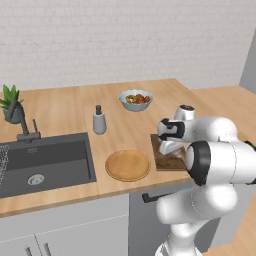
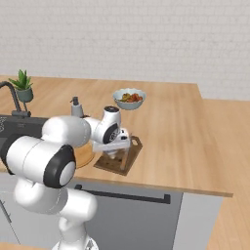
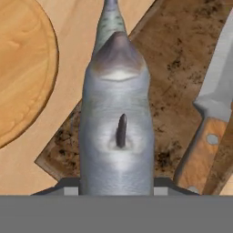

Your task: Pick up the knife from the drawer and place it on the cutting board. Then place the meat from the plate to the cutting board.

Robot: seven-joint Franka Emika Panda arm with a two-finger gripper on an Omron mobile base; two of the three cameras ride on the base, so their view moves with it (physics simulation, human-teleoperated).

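My gripper is shut on the meat, a grey fish-like lump that hangs nose-down just above the dark brown cutting board. On the board's right part lies the knife, silver blade and brown handle. The round tan plate sits bare to the left of the board. From the base views, the gripper hovers low over the cutting board, beside the plate. Under the counter a pale grey front with a dark handle sits flush; no open drawer shows.
A pale bowl of fruit stands behind the board, a grey soap dispenser behind the plate. The dark sink with its faucet and a potted plant lie to the left. Bare counter stretches right of the board.
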